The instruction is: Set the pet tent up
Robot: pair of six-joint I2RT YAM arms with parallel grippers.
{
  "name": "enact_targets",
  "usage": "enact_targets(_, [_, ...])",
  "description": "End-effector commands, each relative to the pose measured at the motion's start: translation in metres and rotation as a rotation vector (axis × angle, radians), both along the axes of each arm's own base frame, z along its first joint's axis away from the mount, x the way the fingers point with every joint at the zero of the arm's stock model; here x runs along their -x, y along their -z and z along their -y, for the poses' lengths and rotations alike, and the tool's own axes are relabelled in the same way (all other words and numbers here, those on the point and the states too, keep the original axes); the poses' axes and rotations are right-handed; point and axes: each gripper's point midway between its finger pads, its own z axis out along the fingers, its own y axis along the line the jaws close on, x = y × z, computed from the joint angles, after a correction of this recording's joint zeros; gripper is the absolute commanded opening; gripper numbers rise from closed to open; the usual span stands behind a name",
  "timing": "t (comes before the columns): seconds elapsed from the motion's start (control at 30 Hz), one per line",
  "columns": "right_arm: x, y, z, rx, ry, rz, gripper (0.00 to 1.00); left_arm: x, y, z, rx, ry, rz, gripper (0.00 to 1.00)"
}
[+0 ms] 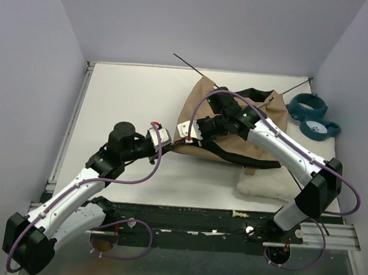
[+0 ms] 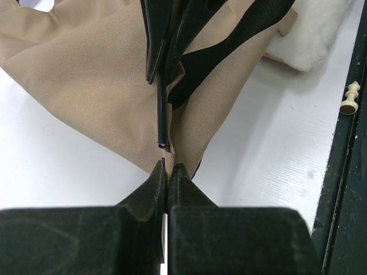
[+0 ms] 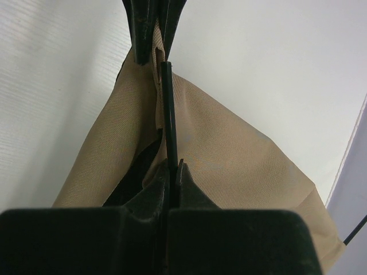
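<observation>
The pet tent (image 1: 243, 120) lies collapsed at the back right of the table, tan fabric with black trim. One thin black pole (image 1: 191, 66) sticks out past its far corner, and another pole end (image 1: 296, 88) shows at the right. My left gripper (image 2: 167, 167) is shut on the tent's tan corner (image 2: 189, 132), just below the pole's end (image 2: 162, 123). My right gripper (image 3: 172, 166) is shut on that black pole (image 3: 167, 109), facing the left gripper from close by. In the top view the left gripper (image 1: 173, 136) and the right gripper (image 1: 194, 129) meet at the tent's near left corner.
A white fluffy cushion (image 1: 266, 182) lies under the tent's near right side and also shows in the left wrist view (image 2: 321, 34). A teal bowl stand (image 1: 313, 116) sits at the back right. A small cream peg (image 2: 348, 98) lies on the dark front rail (image 1: 228, 220).
</observation>
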Motion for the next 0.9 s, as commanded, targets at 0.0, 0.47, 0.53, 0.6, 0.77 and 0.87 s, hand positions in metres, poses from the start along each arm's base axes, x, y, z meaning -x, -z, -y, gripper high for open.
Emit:
enact_targets(0.0, [0.008, 0.006, 0.0, 0.015, 0.001, -0.04, 0.01, -0.001, -0.012, 0.003, 0.027, 0.014, 0.007, 0.0])
enact_targets(0.47, [0.015, 0.017, 0.005, 0.038, -0.007, -0.052, 0.01, -0.003, -0.011, 0.004, 0.037, 0.002, -0.004, 0.0])
enact_targets(0.53, [0.014, 0.017, 0.003, 0.04, -0.005, -0.051, 0.01, -0.003, -0.012, 0.004, 0.032, 0.005, 0.001, 0.0])
enact_targets(0.6, [0.012, 0.018, 0.001, 0.044, -0.003, -0.051, 0.01, -0.001, -0.014, 0.005, 0.033, 0.019, 0.006, 0.0])
enact_targets(0.77, [0.008, 0.023, -0.002, 0.057, 0.009, -0.037, 0.01, 0.001, -0.016, 0.007, 0.032, 0.035, -0.004, 0.0])
enact_targets(0.87, [0.004, 0.023, -0.001, 0.056, 0.024, -0.02, 0.01, 0.003, -0.014, 0.006, 0.032, 0.038, -0.007, 0.0])
